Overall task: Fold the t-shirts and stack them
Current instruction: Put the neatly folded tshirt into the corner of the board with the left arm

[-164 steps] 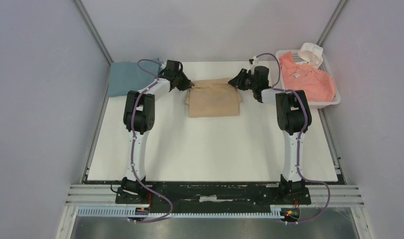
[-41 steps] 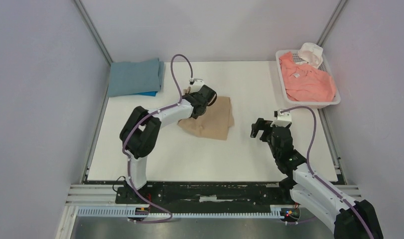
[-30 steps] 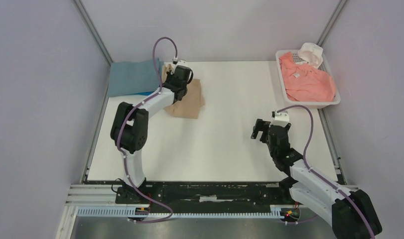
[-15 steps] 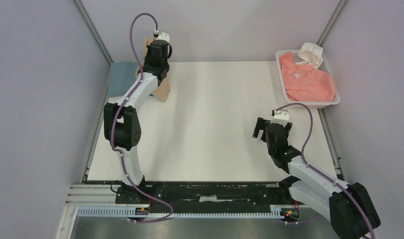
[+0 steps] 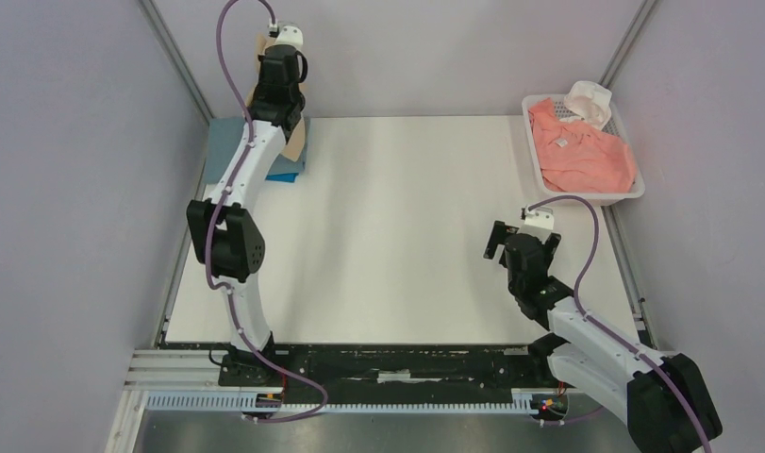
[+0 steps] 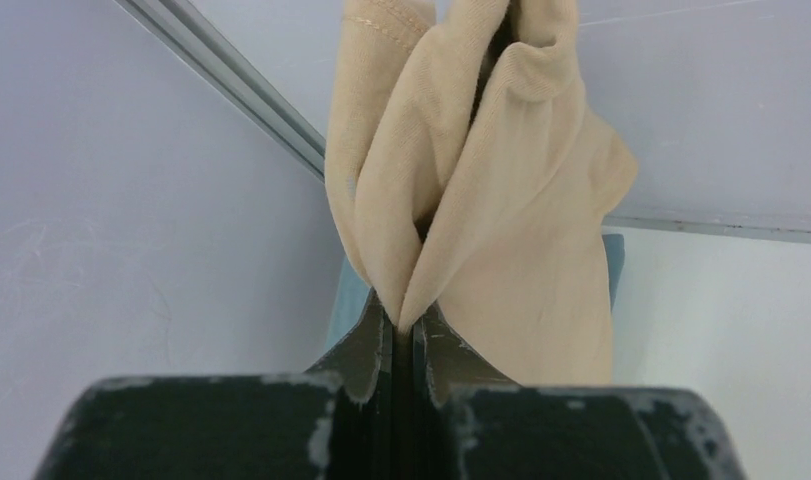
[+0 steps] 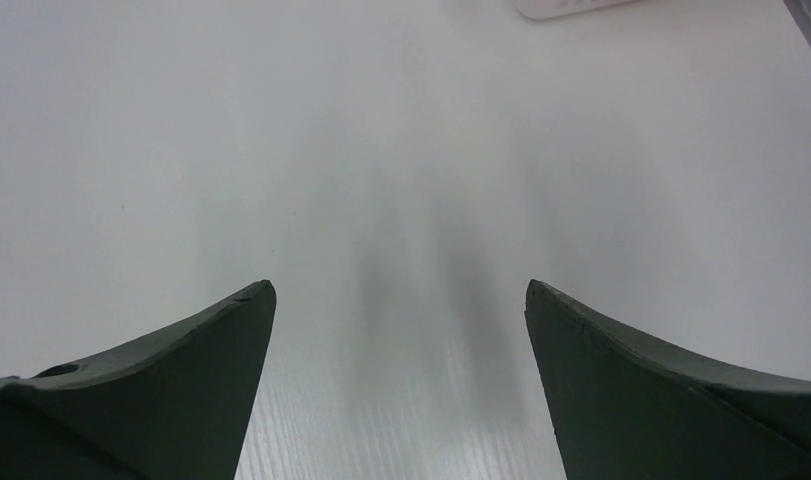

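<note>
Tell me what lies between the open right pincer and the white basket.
Bare table only, from right pincer to basket, shown in the top view.

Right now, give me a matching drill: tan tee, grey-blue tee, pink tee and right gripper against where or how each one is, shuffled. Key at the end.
Things:
1. tan t-shirt
2. grey-blue t-shirt
3. salmon-pink t-shirt
4. right gripper

Place or state:
A. in the white basket at the far right
B. open and empty over the bare table
C. hanging in the air, pinched in the shut left gripper
D. lying at the table's far-left corner

Pairs: 1-C, 2-D, 3-A, 4-B
</note>
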`<state>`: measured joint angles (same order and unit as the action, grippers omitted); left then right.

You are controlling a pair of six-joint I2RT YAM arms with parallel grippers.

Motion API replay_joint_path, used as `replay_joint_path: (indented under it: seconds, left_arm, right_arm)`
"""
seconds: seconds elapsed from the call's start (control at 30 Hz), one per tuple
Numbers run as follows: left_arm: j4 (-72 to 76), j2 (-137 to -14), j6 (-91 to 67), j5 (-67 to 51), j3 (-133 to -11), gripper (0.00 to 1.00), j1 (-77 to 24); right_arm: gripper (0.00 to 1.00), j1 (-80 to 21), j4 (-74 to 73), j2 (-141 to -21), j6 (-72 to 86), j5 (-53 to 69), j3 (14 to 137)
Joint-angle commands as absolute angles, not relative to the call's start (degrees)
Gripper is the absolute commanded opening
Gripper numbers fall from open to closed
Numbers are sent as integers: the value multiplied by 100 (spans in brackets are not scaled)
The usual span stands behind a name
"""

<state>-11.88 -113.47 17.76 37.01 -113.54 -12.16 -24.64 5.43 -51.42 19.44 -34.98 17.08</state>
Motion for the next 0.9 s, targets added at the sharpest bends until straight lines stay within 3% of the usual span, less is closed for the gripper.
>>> replay_joint_path:
  seconds: [0.0, 0.83, 0.87]
  left_arm:
    - [-1339, -11540, 1354, 3345, -11727, 2, -1021]
    - [-1661, -13045, 631, 3125, -12577, 3, 265]
    - [-1657, -13089, 533, 3105, -12577, 11, 340]
  right_arm:
    - [98, -2466, 606, -5140, 1942, -3746, 1881]
    - [98, -2470, 559, -5571, 2004, -4061, 2000]
    - [98, -2469, 602, -5562, 1995, -4057, 1979]
